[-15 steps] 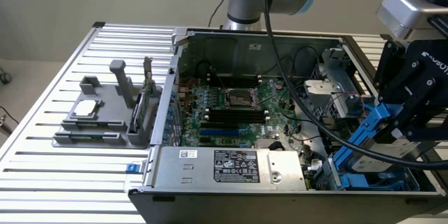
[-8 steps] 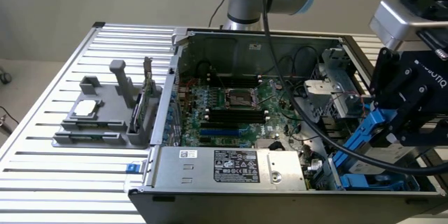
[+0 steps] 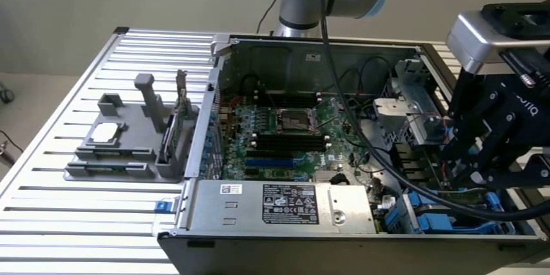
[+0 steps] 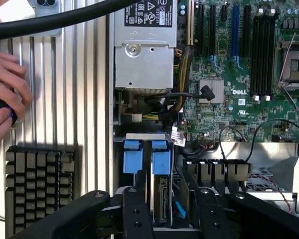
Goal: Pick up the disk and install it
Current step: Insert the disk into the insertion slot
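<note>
Black gripper [image 4: 170, 195] fingers [image 4: 137, 199] sit closest to the wrist camera, straddling the disk [image 4: 161, 201]. You can see the disk edge-on, standing upright in the drive bay of the open computer case [image 3: 215, 82]. Its silver side lies just beside one finger, though whether they touch you cannot tell, nor whether the disk is pinched. Two blue carrier tabs [image 4: 132, 158] show just past the fingertips, next to the grey power-supply box [image 4: 144, 55]. In the exterior view the gripper hangs over the lower right corner of the case. A person's hand [image 4: 5, 97] rests on the slatted counter [image 4: 89, 99] outside the case, near a black keyboard. At the exterior view's left, a grey fixture [image 3: 120, 146] holds a small silver chip [image 3: 105, 133].
</note>
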Controlling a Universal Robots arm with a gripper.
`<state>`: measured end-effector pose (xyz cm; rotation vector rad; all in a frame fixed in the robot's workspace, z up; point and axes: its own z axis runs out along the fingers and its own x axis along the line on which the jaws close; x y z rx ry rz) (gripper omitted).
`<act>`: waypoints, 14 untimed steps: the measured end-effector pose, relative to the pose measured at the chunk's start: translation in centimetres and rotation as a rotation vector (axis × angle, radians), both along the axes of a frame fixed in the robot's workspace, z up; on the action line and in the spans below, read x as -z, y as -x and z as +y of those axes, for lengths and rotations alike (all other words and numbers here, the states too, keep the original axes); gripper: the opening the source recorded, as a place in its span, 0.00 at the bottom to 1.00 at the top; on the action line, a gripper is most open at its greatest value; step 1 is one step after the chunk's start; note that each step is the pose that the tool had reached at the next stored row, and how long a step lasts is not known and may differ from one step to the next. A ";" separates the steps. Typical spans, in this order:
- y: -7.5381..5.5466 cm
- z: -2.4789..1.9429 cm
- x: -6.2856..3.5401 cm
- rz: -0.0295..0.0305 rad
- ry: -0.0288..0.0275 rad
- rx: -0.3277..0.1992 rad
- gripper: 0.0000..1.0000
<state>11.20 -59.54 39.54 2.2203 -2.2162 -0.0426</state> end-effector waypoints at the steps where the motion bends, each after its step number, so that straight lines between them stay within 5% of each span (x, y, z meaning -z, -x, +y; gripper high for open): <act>1: 0.0 0.00 0.07 -0.0002 0.0001 0.000 0.41; 14: -1.0 0.31 0.18 -0.0046 0.0000 0.000 0.41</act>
